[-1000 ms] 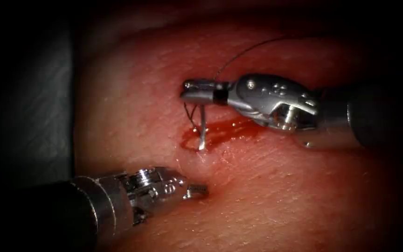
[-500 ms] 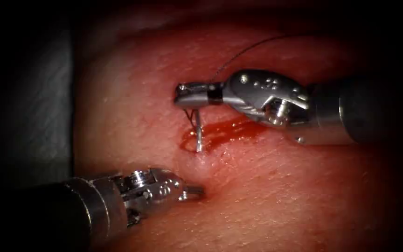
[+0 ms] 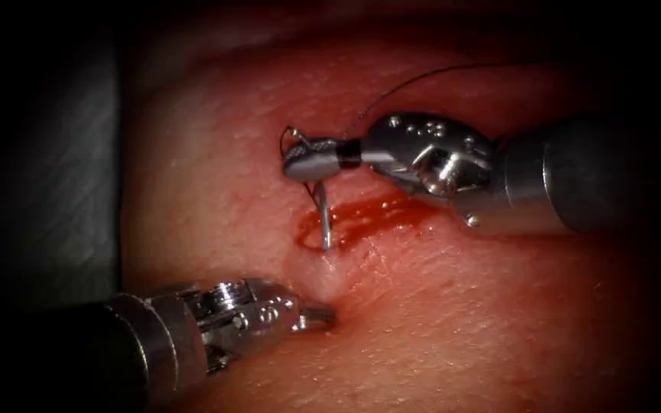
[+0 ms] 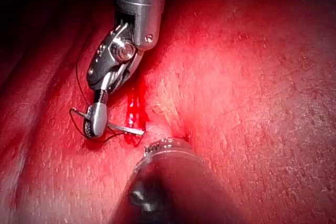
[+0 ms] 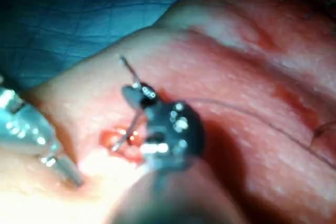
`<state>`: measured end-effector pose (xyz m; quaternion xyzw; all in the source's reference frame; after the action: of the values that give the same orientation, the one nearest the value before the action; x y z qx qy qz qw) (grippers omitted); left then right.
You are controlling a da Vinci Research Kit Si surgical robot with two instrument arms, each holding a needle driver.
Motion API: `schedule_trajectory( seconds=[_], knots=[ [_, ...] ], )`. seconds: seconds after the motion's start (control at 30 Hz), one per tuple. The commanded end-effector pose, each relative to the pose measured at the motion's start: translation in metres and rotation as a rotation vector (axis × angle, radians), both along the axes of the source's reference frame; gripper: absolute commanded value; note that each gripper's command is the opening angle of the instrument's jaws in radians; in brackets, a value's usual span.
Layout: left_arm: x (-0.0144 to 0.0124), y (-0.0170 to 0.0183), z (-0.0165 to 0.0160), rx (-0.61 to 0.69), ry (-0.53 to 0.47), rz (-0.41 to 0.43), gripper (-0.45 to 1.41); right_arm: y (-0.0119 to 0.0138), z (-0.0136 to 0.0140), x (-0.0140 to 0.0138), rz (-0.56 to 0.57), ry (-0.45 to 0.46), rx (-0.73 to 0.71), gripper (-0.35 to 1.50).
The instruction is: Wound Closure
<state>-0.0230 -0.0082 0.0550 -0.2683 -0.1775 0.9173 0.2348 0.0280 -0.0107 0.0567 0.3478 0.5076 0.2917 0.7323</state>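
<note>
My right tool comes in from the right, its jaws shut on the curved needle near its tail end. The needle hangs down from the jaws, and its tip touches the tissue at the left end of the red fluid in the cut. Dark thread runs from the jaws up and to the right. My left tool lies below the cut with its jaws shut, its tip pressed into the tissue and holding nothing I can see. The left wrist view has the right tool gripping the needle.
A raised fold of tissue sits between the needle tip and the left tool's tip. A dark blue-grey drape lies beyond the tissue's left edge. In the right wrist view the left tool is beside the fluid patch.
My right tool has shifted slightly left and rolled, so the needle's tail now pokes out above its jaws. The needle tip stays at the cut. My left tool has barely moved.
</note>
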Motion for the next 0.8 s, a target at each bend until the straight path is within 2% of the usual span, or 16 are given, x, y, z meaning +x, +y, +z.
schedule_trajectory(
  seconds=[0.03, 0.5, 0.8],
  knots=[
    [-0.0006, -0.0003, 0.0007, 0.002, -0.001, 0.001, -0.16, -0.0002, 0.0001, 0.0006, 0.014, -0.003, 0.002, -0.35],
    [-0.0006, -0.0005, 0.0008, 0.0, -0.001, 0.002, -0.16, 0.0013, -0.0011, 0.0004, 0.062, 0.005, -0.014, -0.35],
    [-0.0006, -0.0005, 0.0008, -0.004, -0.003, 0.007, -0.16, 0.0011, -0.0009, 0.0003, 0.007, -0.006, -0.053, -0.35]
  ],
)
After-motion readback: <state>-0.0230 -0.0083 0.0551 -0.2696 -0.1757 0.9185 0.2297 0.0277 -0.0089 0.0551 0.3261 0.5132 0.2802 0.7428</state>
